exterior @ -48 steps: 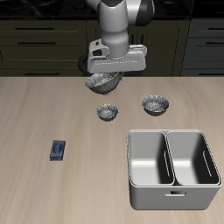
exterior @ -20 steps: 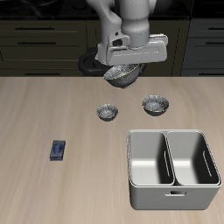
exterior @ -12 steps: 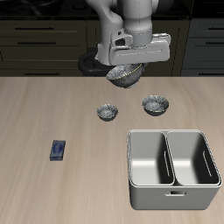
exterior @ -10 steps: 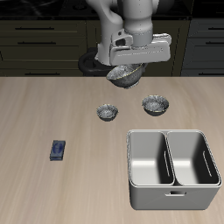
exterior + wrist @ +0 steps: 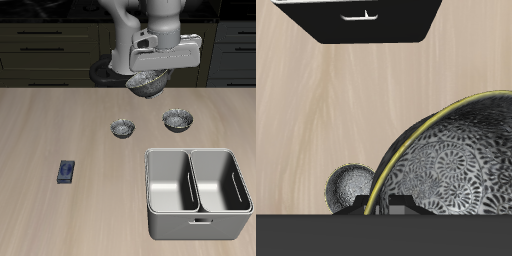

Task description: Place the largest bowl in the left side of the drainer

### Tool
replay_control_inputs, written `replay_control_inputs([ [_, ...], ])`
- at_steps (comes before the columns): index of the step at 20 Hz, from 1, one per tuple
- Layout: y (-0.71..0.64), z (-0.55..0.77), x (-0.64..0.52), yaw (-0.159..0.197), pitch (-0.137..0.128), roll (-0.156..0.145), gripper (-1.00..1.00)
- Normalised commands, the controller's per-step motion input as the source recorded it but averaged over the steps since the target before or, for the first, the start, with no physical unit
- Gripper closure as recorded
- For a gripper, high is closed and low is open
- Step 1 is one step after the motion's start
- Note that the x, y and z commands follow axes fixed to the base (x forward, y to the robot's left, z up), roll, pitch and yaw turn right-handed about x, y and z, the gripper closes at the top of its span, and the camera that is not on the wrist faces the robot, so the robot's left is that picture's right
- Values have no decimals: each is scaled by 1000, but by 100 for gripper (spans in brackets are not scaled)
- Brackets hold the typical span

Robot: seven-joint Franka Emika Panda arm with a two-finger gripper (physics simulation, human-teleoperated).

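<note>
My gripper is shut on the rim of the largest bowl and holds it tilted in the air over the back of the table. The lower right of the wrist view is filled by this bowl's patterned inside and yellowish rim. The drainer stands near the table's front edge, well apart from the gripper, and both its compartments hold nothing. Its dark outer wall and handle show in the wrist view.
The tiny bowl and the mid-sized bowl sit on the table between the gripper and the drainer. One smaller bowl shows beside the held bowl in the wrist view. A small blue object lies apart from them.
The gripper has carried the largest bowl sideways along the back, ending farther back than the mid-sized bowl. Nothing else has moved.
</note>
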Motion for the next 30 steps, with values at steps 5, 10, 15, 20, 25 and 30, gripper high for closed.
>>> replay_control_inputs([
  [5,40,114,116,-3,-10,-26,100],
  [10,0,71,239,-5,-3,-39,100],
  [15,-9,124,244,-26,-18,-36,100],
  [20,91,133,228,3,-13,-14,100],
  [25,182,95,206,7,15,12,100],
  [30,205,172,256,2,5,4,100],
])
